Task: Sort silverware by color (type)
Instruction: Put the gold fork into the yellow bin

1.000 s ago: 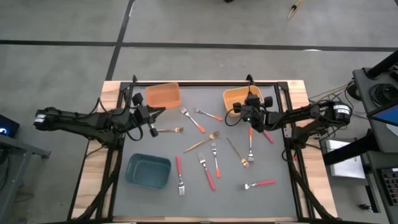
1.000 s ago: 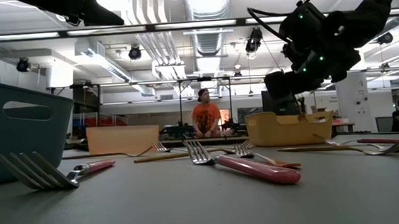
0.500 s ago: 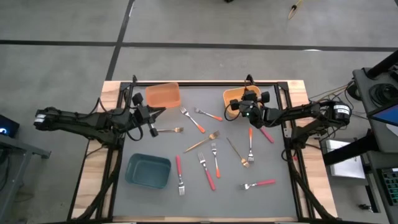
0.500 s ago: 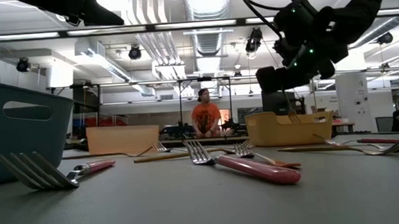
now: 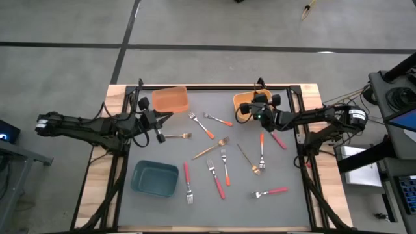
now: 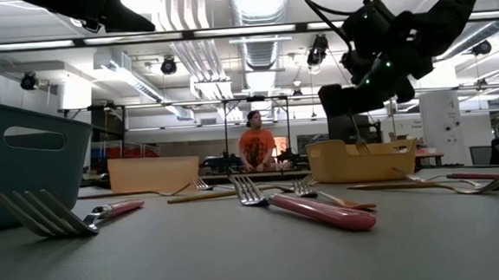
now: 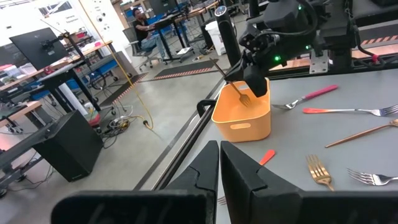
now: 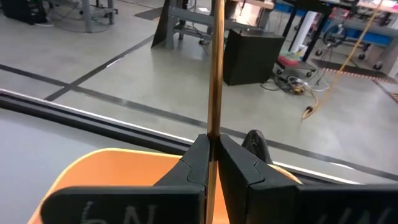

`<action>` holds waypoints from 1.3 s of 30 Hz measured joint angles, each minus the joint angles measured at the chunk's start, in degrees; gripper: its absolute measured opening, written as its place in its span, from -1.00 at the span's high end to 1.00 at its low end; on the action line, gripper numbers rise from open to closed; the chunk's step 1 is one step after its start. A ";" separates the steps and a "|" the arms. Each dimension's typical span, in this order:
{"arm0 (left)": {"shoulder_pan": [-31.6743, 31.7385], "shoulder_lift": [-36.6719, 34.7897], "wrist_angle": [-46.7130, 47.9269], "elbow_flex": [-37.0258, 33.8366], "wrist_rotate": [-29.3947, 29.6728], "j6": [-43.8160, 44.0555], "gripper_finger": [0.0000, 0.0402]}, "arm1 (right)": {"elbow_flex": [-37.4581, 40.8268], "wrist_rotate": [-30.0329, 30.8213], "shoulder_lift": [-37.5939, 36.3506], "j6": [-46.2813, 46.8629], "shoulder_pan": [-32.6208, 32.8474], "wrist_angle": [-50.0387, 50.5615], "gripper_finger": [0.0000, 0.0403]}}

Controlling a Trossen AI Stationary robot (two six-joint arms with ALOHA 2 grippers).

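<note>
The left gripper (image 5: 158, 127) is hovering with its fingers pressed together on nothing, just beside the orange rectangular bin (image 5: 171, 100) at the far left of the grey table (image 5: 156, 214). Farther right, the right gripper (image 5: 257, 110) is hanging over the yellow-orange rectangular bin (image 5: 244, 99) — pinching a thin gold-coloured fork (image 7: 235, 84), tines pointing down into the bin. About ten more forks are lying scattered mid-table: one red-handled fork (image 5: 187, 182) is sitting beside the teal bin (image 5: 155, 179). The table's near strip is lying bare.
</note>
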State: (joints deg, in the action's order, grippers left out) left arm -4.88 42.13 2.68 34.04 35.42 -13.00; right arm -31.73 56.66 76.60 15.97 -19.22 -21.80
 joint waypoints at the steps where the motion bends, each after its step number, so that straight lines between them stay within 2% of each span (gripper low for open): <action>1: 0.02 0.00 0.00 0.00 0.01 0.00 1.00 | 0.00 -0.23 0.00 0.00 -0.12 0.02 0.94; 16: 0.02 0.00 0.00 0.00 0.01 -0.01 1.00 | 0.00 -0.10 0.47 0.09 -0.23 3.54 0.94; 30: 0.01 0.00 0.05 0.00 0.00 0.00 1.00 | -0.15 1.25 10.07 2.03 -0.33 2.16 0.94; 39: 0.02 0.00 0.05 0.00 0.02 -0.02 1.00 | -0.30 0.08 11.76 2.07 -0.33 1.97 0.94</action>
State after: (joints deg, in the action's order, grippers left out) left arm -4.86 42.13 2.72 34.04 35.44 -13.02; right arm -32.03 56.73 88.35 18.04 -19.55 -19.83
